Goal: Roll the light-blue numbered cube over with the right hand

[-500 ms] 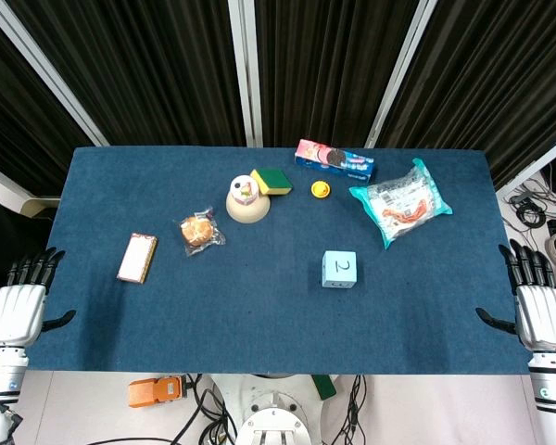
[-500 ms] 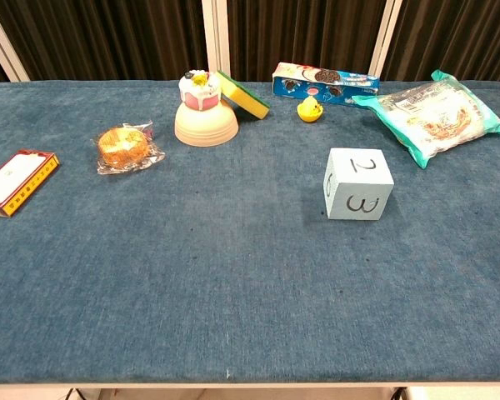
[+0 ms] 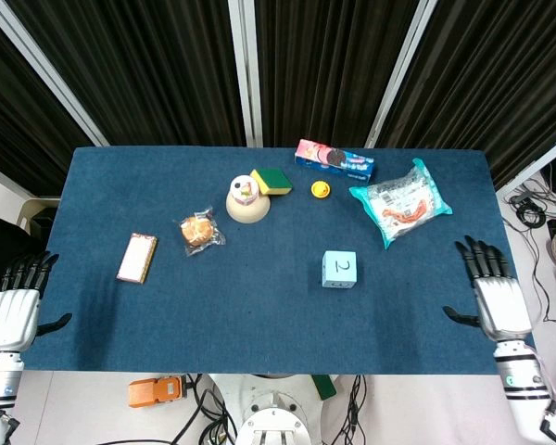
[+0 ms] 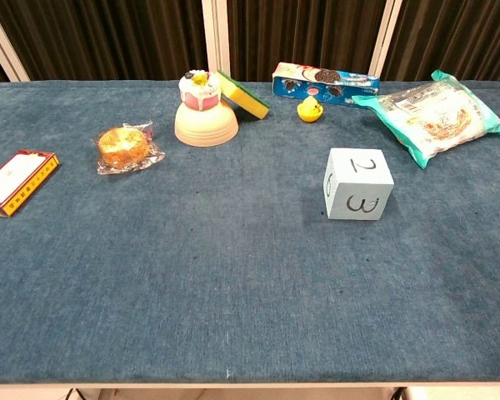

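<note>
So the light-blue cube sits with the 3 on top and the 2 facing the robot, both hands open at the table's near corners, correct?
Not quite: the numbers are swapped. The chest view shows the light-blue cube with the 2 on top and the 3 facing the robot; the head view agrees on the 2. The left hand and right hand are open at the near corners.

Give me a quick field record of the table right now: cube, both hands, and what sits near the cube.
cube: light-blue numbered cube resting on the blue table, 2 on top, 3 on the face toward the robot
right hand: right hand over the table's right edge, fingers spread, holding nothing, apart from the cube
left hand: left hand off the table's left edge, fingers spread, holding nothing
behind cube: snack bag, cookie box, small yellow duck
further left: sponge, upturned bowl, wrapped bun, flat box
</note>
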Available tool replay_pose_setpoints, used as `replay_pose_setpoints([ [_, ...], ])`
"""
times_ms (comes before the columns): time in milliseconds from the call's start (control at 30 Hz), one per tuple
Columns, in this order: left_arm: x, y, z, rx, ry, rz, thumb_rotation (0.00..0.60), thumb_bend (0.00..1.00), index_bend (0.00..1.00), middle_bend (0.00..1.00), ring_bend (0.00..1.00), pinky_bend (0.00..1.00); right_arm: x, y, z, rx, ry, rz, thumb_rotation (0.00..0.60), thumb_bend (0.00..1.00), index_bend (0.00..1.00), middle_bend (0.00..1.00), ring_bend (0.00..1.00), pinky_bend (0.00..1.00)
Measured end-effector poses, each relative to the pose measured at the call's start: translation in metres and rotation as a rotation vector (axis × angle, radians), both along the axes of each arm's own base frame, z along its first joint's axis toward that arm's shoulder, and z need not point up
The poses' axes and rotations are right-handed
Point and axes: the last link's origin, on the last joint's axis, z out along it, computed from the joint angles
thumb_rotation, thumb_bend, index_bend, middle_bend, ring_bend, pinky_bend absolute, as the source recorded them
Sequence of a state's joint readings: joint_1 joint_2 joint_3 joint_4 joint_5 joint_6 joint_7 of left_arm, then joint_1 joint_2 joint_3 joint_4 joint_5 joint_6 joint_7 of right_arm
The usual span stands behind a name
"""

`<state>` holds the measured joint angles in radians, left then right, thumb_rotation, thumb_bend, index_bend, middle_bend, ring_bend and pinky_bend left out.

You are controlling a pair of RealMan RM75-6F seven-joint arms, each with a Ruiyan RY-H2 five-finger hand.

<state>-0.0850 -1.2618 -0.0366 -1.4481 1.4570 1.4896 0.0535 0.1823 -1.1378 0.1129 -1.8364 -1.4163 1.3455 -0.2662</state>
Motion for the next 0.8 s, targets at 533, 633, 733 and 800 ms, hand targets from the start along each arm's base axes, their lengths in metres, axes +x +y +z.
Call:
replay_pose_setpoints([
  [533, -0.01, -0.002, -0.003, 0.001, -0.01, 0.009, 0.6, 0.02, 0.08, 0.07, 0.0, 0.0, 0.105, -0.067, -0.098, 0.309, 0.135, -0.057, 0.6, 0.16, 0.0, 0.04, 0.0, 0.15],
  [633, -0.011, -0.001, -0.003, -0.001, -0.012, 0.012, 0.6, 0.02, 0.08, 0.07, 0.0, 0.0, 0.121, -0.075, -0.113, 0.345, 0.138, -0.053, 0.6, 0.16, 0.0, 0.04, 0.0, 0.16],
  [733, -0.012, 0.0, -0.005, -0.004, -0.015, 0.011, 0.6, 0.02, 0.08, 0.07, 0.0, 0.0, 0.13, -0.082, -0.123, 0.359, 0.157, -0.059, 0.6, 0.16, 0.0, 0.04, 0.0, 0.16],
  [800, -0.012, 0.0, -0.006, -0.005, -0.017, 0.011, 0.6, 0.02, 0.08, 0.07, 0.0, 0.0, 0.135, -0.087, -0.129, 0.361, 0.182, -0.066, 0.6, 0.16, 0.02, 0.04, 0.0, 0.16],
])
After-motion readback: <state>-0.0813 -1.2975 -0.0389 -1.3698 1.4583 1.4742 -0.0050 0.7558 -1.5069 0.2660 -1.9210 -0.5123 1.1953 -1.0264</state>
